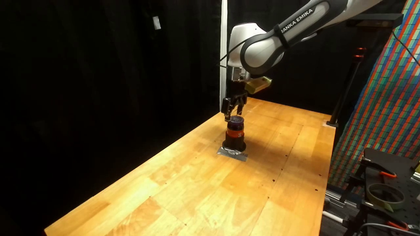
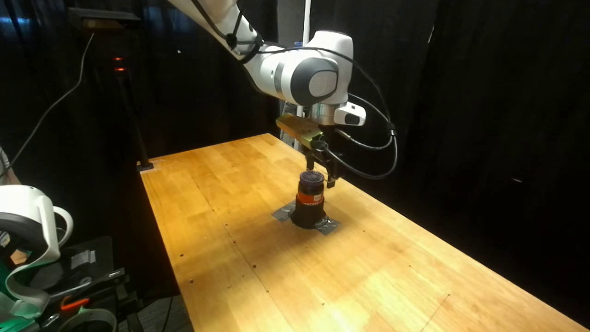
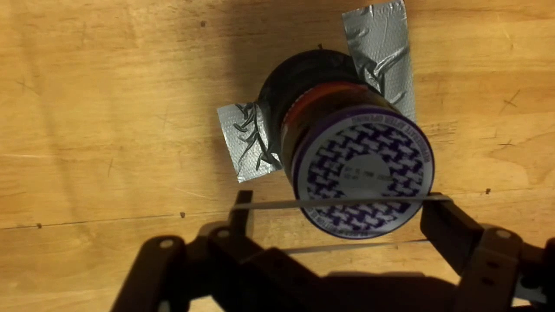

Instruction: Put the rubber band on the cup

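The cup (image 1: 235,132) is a dark jar-like cylinder with an orange-red stripe and a purple-and-white patterned lid. It stands upright on the wooden table, also in an exterior view (image 2: 310,199) and in the wrist view (image 3: 366,173). My gripper (image 3: 340,198) is open, pointing down just above the lid, in both exterior views (image 1: 233,116) (image 2: 320,175). The rubber band (image 3: 275,204) is stretched around the two spread fingers. Its near strand crosses over the lid; the other strand passes beside the lid's edge. The band is above the lid, not around the cup's body.
Silver tape (image 3: 383,47) fixes the cup's dark base to the wooden table (image 1: 197,196). A black post (image 1: 343,88) stands at a table corner. A side stand with a tape roll (image 1: 385,193) is beyond the table edge. Black curtains hang behind.
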`<state>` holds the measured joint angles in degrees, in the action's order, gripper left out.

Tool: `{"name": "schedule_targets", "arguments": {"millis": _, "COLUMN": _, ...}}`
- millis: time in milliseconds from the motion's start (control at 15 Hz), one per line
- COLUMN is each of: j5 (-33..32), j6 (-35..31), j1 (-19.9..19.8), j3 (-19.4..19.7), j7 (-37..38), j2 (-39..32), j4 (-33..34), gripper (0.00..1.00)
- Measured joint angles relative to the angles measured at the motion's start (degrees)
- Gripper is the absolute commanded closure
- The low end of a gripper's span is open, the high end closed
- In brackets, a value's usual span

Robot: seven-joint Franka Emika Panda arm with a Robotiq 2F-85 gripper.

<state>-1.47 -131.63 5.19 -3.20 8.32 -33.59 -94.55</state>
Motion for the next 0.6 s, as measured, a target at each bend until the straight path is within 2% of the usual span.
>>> {"name": "schedule_targets", "arguments": {"millis": 333, "j5": 0.34, "j6": -1.88, "j1": -0.04, "j3": 0.01, "j7": -0.09, "j2": -2.20, "j4": 0.80, "gripper": 0.00}}
{"name": "schedule_targets", "arguments": {"millis": 600, "j5": 2.49, "j6": -0.38, "j1": -0.56, "j3": -0.10, "j7": -1.21, "j2": -2.46, "j4": 0.69, "gripper": 0.00}}
